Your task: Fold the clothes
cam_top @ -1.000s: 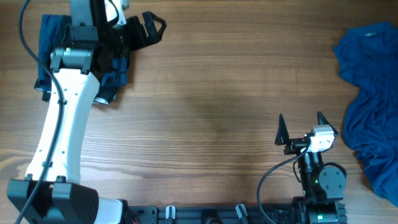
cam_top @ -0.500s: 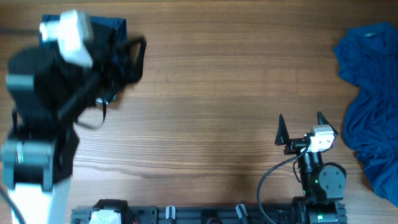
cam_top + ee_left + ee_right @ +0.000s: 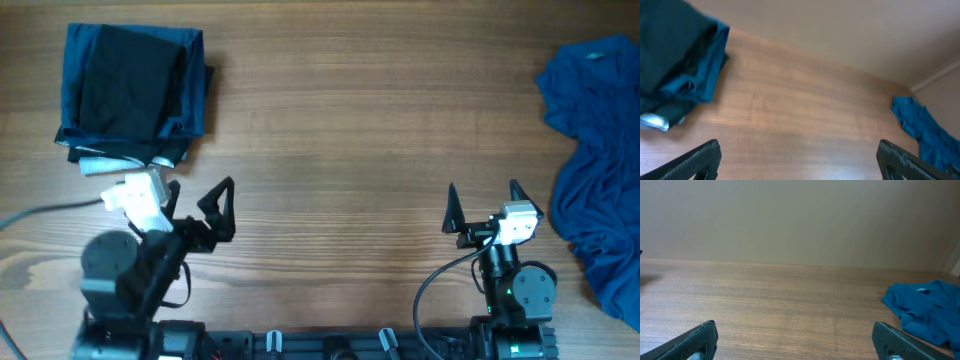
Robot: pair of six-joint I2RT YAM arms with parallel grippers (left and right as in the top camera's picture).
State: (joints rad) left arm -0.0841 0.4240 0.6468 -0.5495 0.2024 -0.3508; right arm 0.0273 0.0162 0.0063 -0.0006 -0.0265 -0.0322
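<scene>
A folded stack of clothes (image 3: 130, 95), black on top of blue, lies at the far left of the table; it also shows in the left wrist view (image 3: 675, 70). A loose crumpled blue garment (image 3: 595, 150) lies at the right edge, also in the left wrist view (image 3: 920, 127) and the right wrist view (image 3: 925, 310). My left gripper (image 3: 195, 195) is open and empty near the front left, well short of the stack. My right gripper (image 3: 482, 205) is open and empty near the front right, left of the blue garment.
The wooden table (image 3: 350, 130) spans the view. A plain wall stands behind the table's far edge (image 3: 790, 220). A black cable (image 3: 440, 275) loops beside the right arm's base.
My left arm has pulled back from over the folded stack at the far left to the front edge, leaving the stack uncovered. The right arm has not moved.
</scene>
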